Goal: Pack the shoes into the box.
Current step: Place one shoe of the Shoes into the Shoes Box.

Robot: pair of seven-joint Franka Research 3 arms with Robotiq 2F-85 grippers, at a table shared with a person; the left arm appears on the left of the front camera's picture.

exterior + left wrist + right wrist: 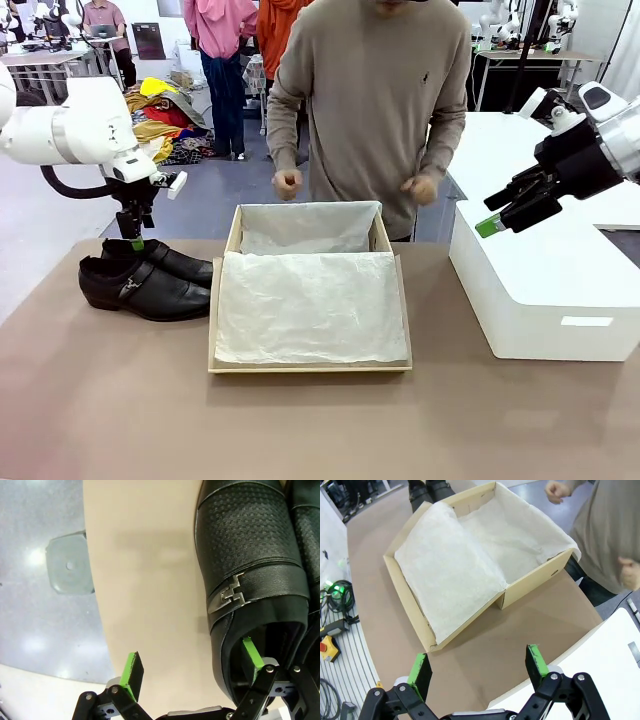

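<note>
The left claw (pixel 135 243) points straight down at the heel end of the shoes (pixel 148 280). They lie side by side on the brown table (pixel 320 430), outside the box (pixel 225 300). In the left wrist view its jaws are spread wide and not clamped. One green pad (pixel 131 672) is out over bare table beside a shoe, and the other pad (pixel 252 655) sits inside that shoe's opening. The shoe's side wall is between them, and I cannot tell whether either pad touches the leather. Just ahead of the claw, the shoe's strap carries a small metal buckle (pixel 231 595).

The open box, lined with white tissue paper (pixel 310 305), starts just past the shoes' toes, on the far side of them from this claw.

The right claw (pixel 497 222) hovers in the air above a corner of the white block (pixel 545 290). Its jaws are wide apart and grip nothing. From its wrist, the box lies ahead of and below the fingers.

Across the table stands a person with both hands (pixel 288 184) loosely fisted. A small emblem (pixel 427 76) on the sweater is too small to read.
</note>
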